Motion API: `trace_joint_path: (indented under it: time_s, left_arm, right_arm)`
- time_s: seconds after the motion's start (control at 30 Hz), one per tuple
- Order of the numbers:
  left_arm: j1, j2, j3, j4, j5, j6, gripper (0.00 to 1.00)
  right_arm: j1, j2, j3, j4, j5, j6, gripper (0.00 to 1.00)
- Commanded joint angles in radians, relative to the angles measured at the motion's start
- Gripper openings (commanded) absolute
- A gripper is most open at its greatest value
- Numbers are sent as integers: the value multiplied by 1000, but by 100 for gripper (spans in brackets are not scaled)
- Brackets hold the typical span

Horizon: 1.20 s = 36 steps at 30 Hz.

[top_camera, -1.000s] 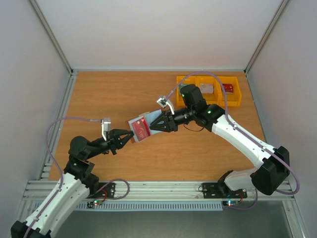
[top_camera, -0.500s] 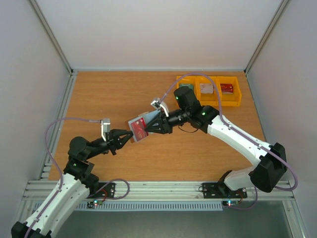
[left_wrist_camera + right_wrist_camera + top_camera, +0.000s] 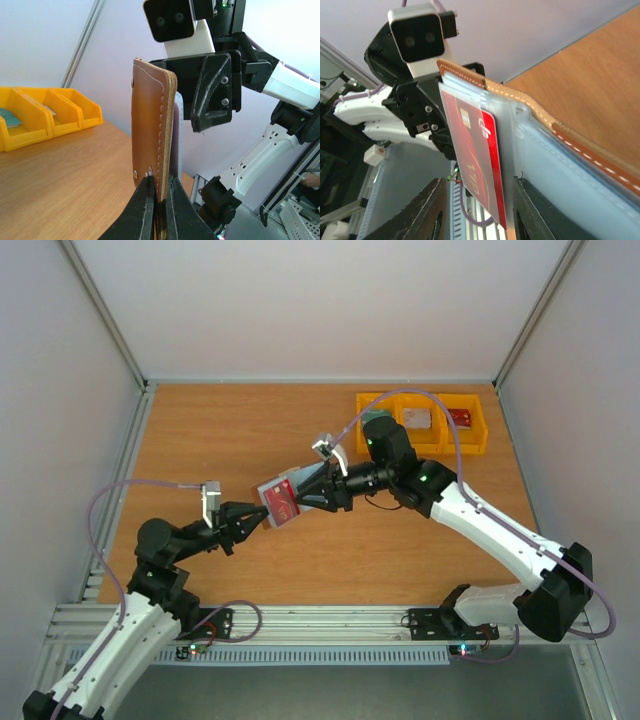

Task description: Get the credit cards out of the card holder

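Above the desk [image 3: 220, 430], the left claw [image 3: 159, 192] is clamping the card holder [image 3: 150, 125] from 8 o'clock while the right claw [image 3: 478, 192], fingers apart, is straddling the protruding red card [image 3: 472, 160] from 2 o'clock, probably needing next to pinch it and pull.

Wooden tabletop [image 3: 250, 430] between plain white walls [image 3: 300, 310], aluminium rails [image 3: 300, 620] along the near edge, even light.

Both arms are meeting mid-table. Left gripper [image 3: 257, 520] is pinching the holder [image 3: 268, 488], and right gripper [image 3: 305, 498] is crowding its red card [image 3: 284, 506]. Yellow bins [image 3: 470, 448] are sitting back right.
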Motion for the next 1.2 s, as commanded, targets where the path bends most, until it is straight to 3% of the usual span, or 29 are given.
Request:
trace_joint_path:
  time_s: [0.0,0.3,0.57,0.8,0.93,1.0,1.17]
  left_arm:
    - [-6,-43,27,129,72,90,0]
    - [-9,-66,42,183,17,-5,0]
    - [-23,-78,36,186,5,-32,0]
    - [-26,-95,22,170,-8,-29,0]
    - [-26,-94,23,160,-8,-25,0]
    - [-26,-94,22,158,-8,-23,0]
    - [-25,-96,17,151,-9,-16,0]
  right_arm:
    - [1,-34,-22,126,96,34,39]
    - [82,-16,30,67,128,-35,44]
    - [110,35,74,77,-44,10,47]
    - [110,10,69,107,-168,60,25]
    - [109,-6,50,117,-195,88,22]
    - [109,-25,43,102,-182,84,22]
    - [105,-58,49,17,-173,42,33]
